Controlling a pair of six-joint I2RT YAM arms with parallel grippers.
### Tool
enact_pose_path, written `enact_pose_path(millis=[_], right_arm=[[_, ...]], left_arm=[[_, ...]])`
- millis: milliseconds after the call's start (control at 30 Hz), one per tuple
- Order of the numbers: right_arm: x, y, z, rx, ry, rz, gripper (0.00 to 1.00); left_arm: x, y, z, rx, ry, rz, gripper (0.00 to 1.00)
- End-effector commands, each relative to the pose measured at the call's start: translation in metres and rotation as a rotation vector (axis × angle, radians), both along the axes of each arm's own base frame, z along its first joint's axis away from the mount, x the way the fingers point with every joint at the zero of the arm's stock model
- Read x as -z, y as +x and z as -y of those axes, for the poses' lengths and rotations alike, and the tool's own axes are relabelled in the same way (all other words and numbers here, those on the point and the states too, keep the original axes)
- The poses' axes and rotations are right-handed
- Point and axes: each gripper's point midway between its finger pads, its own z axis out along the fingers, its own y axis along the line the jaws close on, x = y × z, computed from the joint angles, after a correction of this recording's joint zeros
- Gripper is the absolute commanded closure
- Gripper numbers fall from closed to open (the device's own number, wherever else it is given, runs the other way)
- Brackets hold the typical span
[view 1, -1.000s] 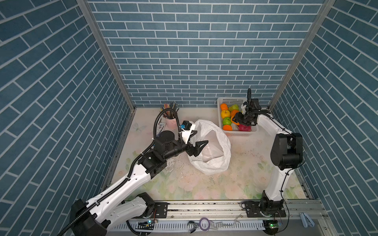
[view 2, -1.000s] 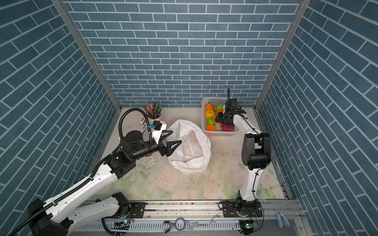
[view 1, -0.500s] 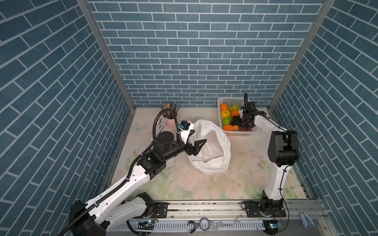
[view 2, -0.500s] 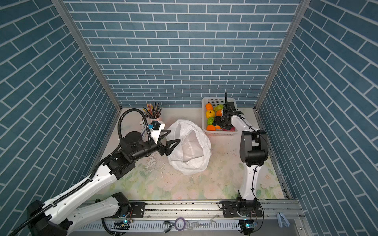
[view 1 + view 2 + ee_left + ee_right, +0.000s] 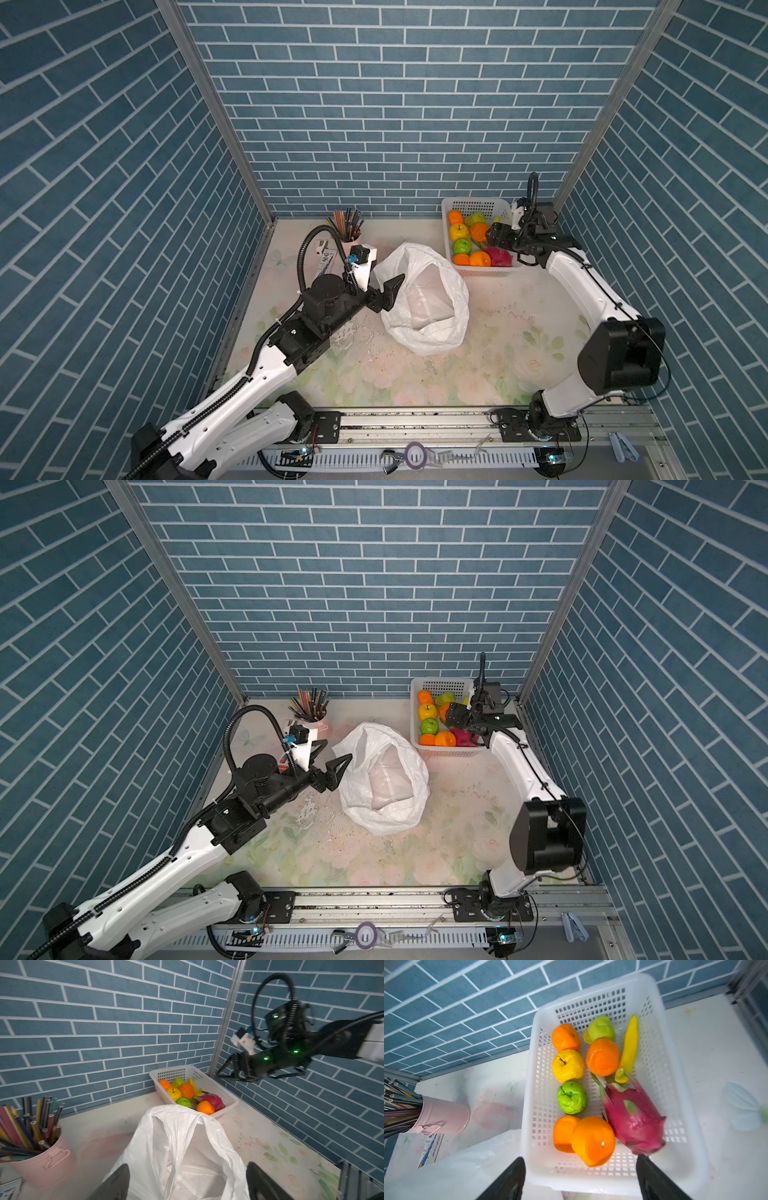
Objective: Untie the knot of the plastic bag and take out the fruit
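Left fingers gape over a floral tabletop between blue-brick walls.

plastic bag: lower part cut off, contents unclear | left claw: fingers cropped at frame edge | right claw: fingers cropped too | pencil cup: cropped | dragon fruit: blurred | right arm: motion-blurred

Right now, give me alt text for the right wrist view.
A white perforated basket holds toy fruit: oranges, a yellow apple, green fruits and a pink dragon fruit. The right gripper hangs open above it; a pink pencil cup and plastic bag sit nearby.
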Motion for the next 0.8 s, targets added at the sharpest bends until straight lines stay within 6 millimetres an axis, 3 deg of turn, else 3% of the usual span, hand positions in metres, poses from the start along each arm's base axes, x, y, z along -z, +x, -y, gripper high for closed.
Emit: enact_pose_path(millis=[0,67,167,367,533,633,767], right_arm=[[-0.023,-0.021,0.043,0.192,-0.056,0.200,0.15],[-0.018,-0.044,0.065,0.281,-0.075,0.281,0.14],[0.008,-0.077,0.095,0.405,-0.116,0.323,0.14],[0.092,-0.113,0.116,0.448,-0.236,0.317,0.13],[0.114,-0.095,0.122,0.367,-0.347,0.244,0.10],[0.127,-0.094,0.121,0.322,-0.412,0.309,0.05],[0.106,-0.077,0.107,0.230,-0.417,0.481,0.04]], left_arm=[[0.014,0.015,-0.044,-0.240,0.034,0.004,0.12],[0.023,0.020,-0.066,-0.337,0.037,0.010,0.12],[0.046,0.027,-0.100,-0.473,0.052,0.003,0.12],[0.095,0.037,-0.170,-0.749,0.091,-0.001,0.12],[0.136,0.041,-0.207,-0.873,0.151,-0.009,0.12],[0.149,0.047,-0.214,-0.882,0.232,-0.003,0.12],[0.165,0.058,-0.213,-0.817,0.220,0.022,0.12]])
